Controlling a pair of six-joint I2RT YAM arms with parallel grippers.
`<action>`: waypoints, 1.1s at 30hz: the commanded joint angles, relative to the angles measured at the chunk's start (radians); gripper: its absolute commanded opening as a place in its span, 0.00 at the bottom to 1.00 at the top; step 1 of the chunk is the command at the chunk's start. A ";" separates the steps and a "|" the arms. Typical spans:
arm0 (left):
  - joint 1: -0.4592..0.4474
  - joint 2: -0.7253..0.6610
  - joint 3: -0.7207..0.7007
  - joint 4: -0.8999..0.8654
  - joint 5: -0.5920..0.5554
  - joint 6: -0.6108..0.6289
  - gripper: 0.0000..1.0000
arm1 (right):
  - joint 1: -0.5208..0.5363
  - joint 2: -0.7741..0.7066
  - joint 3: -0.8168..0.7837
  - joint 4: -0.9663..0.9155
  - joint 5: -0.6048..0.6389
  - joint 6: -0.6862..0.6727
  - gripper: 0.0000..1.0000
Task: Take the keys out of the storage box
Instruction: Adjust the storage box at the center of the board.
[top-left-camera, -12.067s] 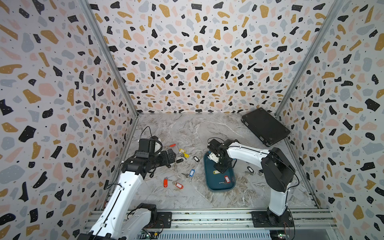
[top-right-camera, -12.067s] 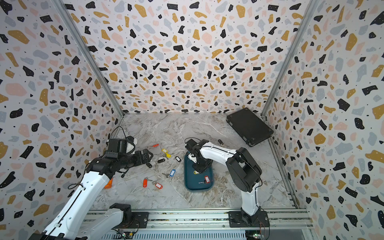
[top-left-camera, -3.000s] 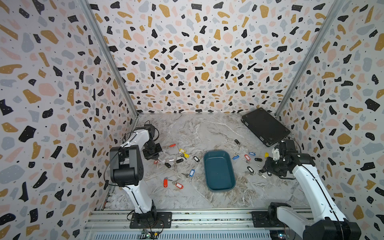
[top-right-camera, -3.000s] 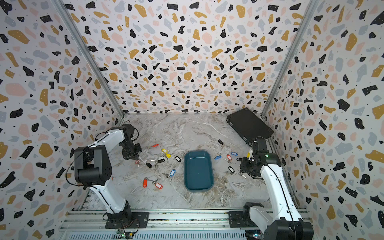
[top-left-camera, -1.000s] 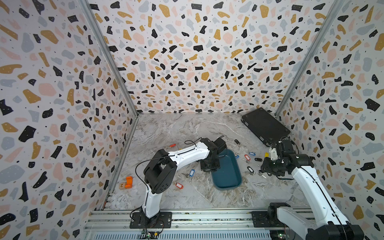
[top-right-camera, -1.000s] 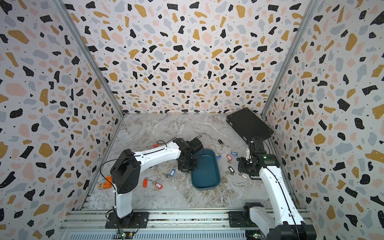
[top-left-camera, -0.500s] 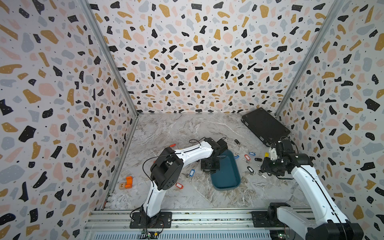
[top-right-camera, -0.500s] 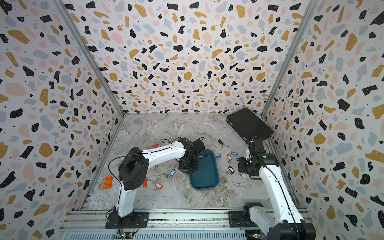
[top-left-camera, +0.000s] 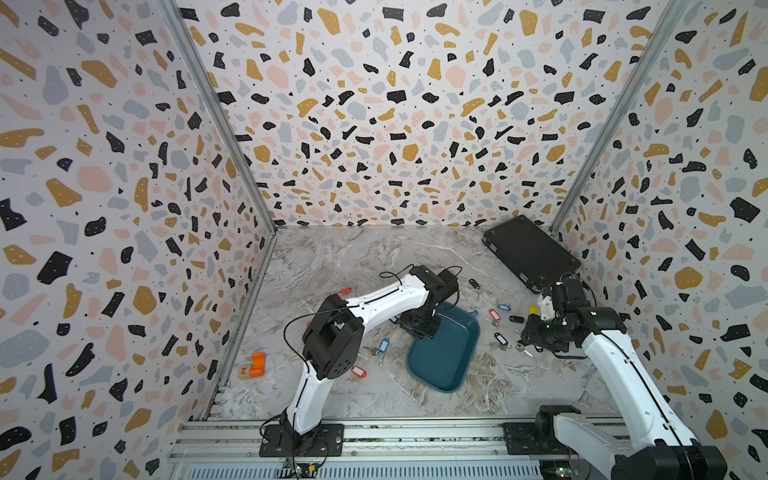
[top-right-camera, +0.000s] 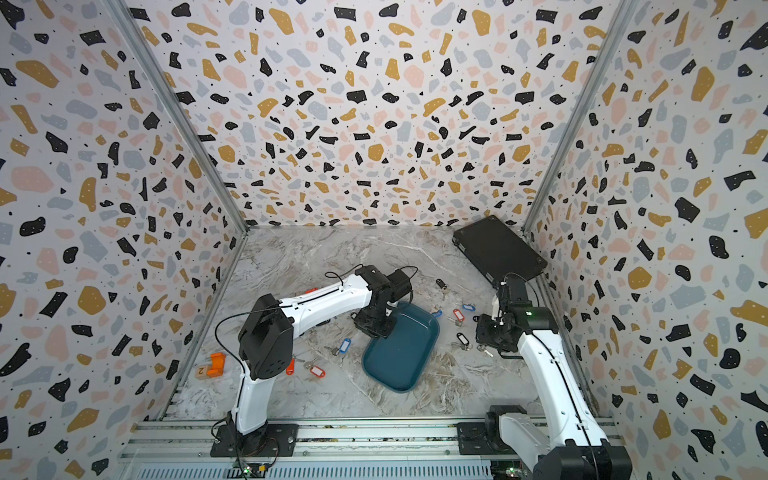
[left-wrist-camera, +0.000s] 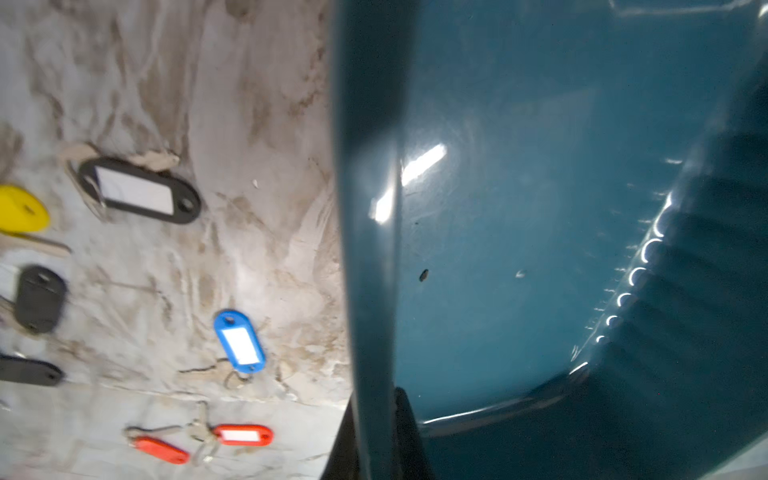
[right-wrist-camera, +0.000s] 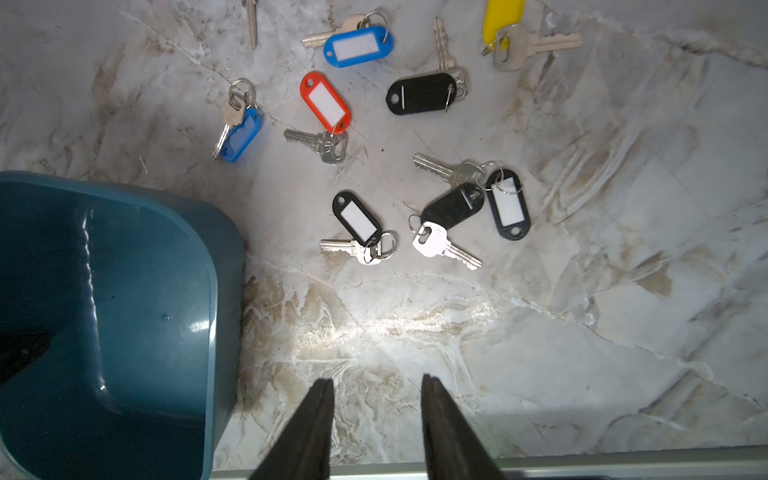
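Keys (right-wrist-camera: 432, 243) lie outside the storage box (top-left-camera: 442, 357); left hand (top-left-camera: 419, 329) clamps its rim, right hand (right-wrist-camera: 377, 379) apart. Likely next: moving the box.

Storage box (top-left-camera: 444, 361) central on the table (top-left-camera: 353, 257), keys (right-wrist-camera: 357, 218) scattered left and right of it, case (top-left-camera: 528, 249) in far right corner.

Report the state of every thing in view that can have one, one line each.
storage box: empty, lidless, rim pinched by the left gripper.
keys: all out of the box, scattered on the table on both sides of it.
left gripper: shut on the storage box's rim.
right gripper: open, holding nothing, above bare table near the keys.
black case: lying flat at the back, looks closed.
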 joint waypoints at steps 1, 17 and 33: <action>-0.008 -0.058 -0.039 -0.021 -0.023 0.309 0.00 | 0.007 -0.003 0.000 -0.015 -0.002 -0.009 0.40; -0.022 0.024 0.068 0.200 -0.025 0.608 0.24 | 0.011 0.012 0.005 -0.020 -0.009 -0.010 0.42; -0.022 -0.259 0.014 0.068 -0.316 -0.104 1.00 | 0.023 -0.011 0.008 -0.026 -0.007 -0.010 0.44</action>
